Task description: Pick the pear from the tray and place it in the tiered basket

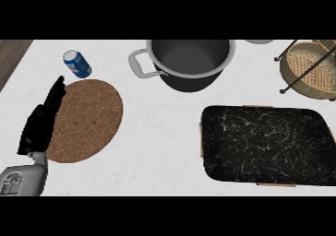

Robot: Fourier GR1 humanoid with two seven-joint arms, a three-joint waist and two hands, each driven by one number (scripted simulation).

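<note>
No pear is seen on the dark tray [266, 145] or in the tiered basket [314, 69]. The left hand [41, 120] is rested flat, fingers straight, holding nothing; the right hand is out of view. The pear should be located before any placement is judged.

Black left hand [40, 124] on a grey forearm [21, 180] with dark markings

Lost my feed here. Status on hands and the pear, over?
Left hand open, resting by cork mat. Right hand out of view. No pear visible; tray looks bare. Tiered basket far right, pot beside route.
</note>
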